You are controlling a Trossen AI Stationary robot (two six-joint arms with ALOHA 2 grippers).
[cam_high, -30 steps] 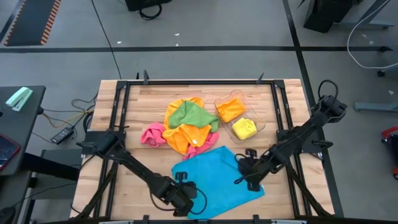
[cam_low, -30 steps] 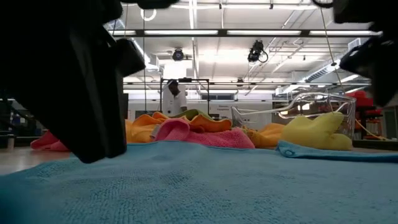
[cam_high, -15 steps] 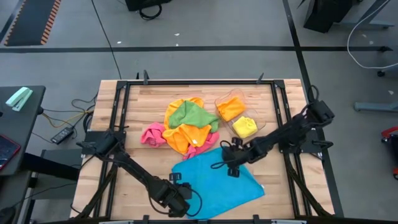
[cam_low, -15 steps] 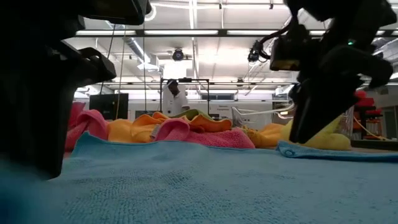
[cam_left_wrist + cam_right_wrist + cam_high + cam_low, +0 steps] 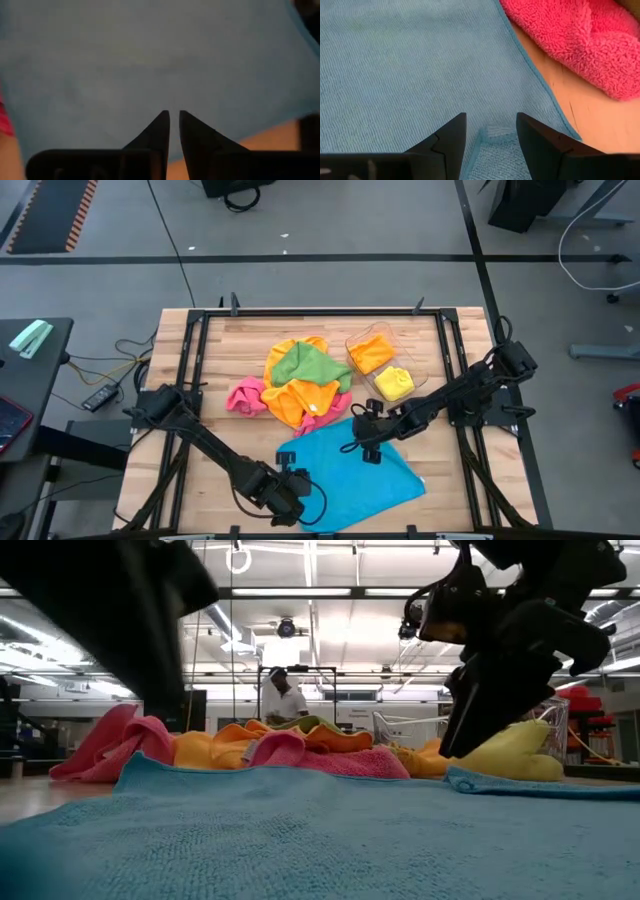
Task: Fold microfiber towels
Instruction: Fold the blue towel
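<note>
A blue microfiber towel (image 5: 352,475) lies spread flat on the near half of the wooden table (image 5: 220,360). My left gripper (image 5: 293,488) is at the towel's near left corner, pointing steeply down. In the left wrist view its fingers (image 5: 174,117) are drawn together to a sliver over the blue cloth (image 5: 150,60). My right gripper (image 5: 365,448) stands open over the towel's far edge. A small turned-over bit of that edge (image 5: 492,137) shows between its two fingers, and I cannot tell whether they touch it. My left gripper has its fingertips (image 5: 162,120) nearly together above the blue towel near its near left corner (image 5: 150,100), coming from above at a steep slant. The fingers hold no cloth. The towel lies on the table.
A heap of orange, green and pink towels (image 5: 300,385) lies just beyond the blue one. A clear tray (image 5: 352,340) at the far right holds an orange towel (image 5: 370,358) and a yellow one (image 5: 392,385). Black rails (image 5: 195,360) frame the table. A person (image 5: 283,700) stands far behind.
My right gripper has swung from the blue towel's right side toward the table's left and far edge, coming over the towel's far edge, then kept still. My left gripper has risen a little at the near left corner.
</note>
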